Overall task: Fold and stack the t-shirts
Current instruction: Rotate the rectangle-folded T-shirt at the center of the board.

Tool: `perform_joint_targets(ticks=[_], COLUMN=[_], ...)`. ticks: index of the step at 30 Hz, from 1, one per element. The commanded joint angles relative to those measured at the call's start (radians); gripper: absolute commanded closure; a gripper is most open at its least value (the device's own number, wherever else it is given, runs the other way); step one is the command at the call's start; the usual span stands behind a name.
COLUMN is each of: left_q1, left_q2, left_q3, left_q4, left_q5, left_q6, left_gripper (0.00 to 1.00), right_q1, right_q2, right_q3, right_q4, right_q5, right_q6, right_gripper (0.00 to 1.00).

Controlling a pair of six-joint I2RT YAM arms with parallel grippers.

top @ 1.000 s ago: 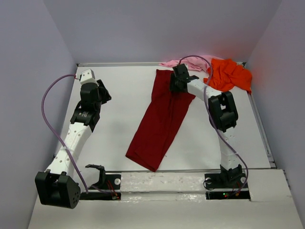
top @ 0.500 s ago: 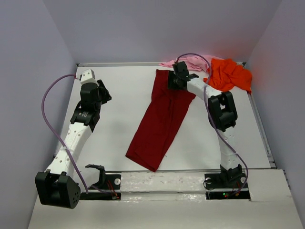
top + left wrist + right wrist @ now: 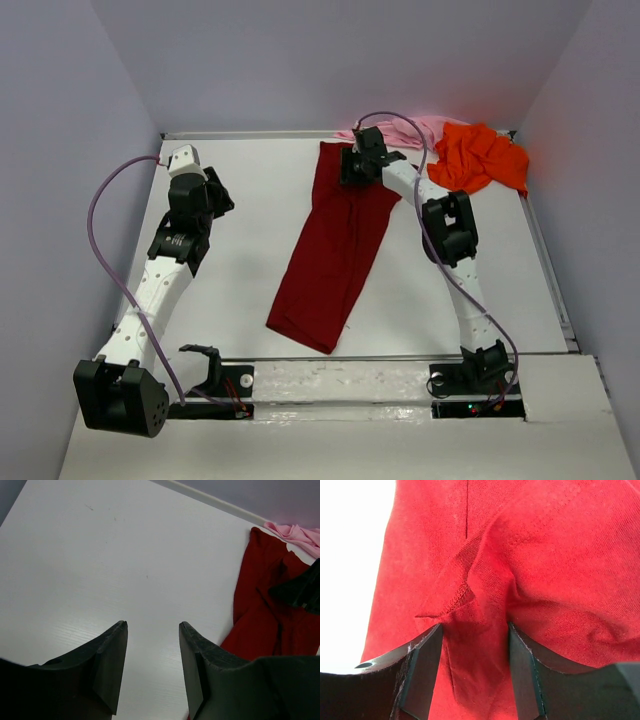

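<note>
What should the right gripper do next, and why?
Probably keep sliding the dark red t-shirt to the left with open jaws. The right gripper is open at the shirt's far end, and its jaws straddle a bunched ridge of cloth beside a stitched hem, so sliding should pull the cloth along. The left gripper is open over the table, away from the shirt.

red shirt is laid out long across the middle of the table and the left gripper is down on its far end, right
Wrong arm: the right gripper is down on the far end of the red shirt, as the top view shows. The left gripper hangs open over bare table, apart from it.
</note>
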Motion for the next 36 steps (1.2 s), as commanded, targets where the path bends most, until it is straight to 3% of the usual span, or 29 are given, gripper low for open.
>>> perform_joint_targets(ticks=[1, 16, 29, 36], left_q1=[-0.005, -0.005, -0.007, -0.007], left_q2=[-0.022, -0.014, -0.022, -0.021], left_q3=[0.017, 0.014, 0.014, 0.016], left_q4=[0.032, 0.032, 0.034, 0.034], left_q5=[-0.002, 0.006, 0.003, 0.006], left_q6=[0.0, 0.002, 0.0, 0.0], left_gripper=[0.45, 0.45, 0.45, 0.45], right_q1=[0.006, -0.003, -0.002, 0.047], right_q2=[0.113, 0.15, -0.215, -0.278], right_q3=[0.147, 0.253, 0.033, -0.147], right_q4=[-0.114, -0.116, -0.078, -0.041], right_q5=[-0.252, -0.666, -0.533, -0.49], right_q6=[-0.052, -0.129, -0.16, -0.147], right_gripper=[0.41, 0.39, 0.38, 0.38])
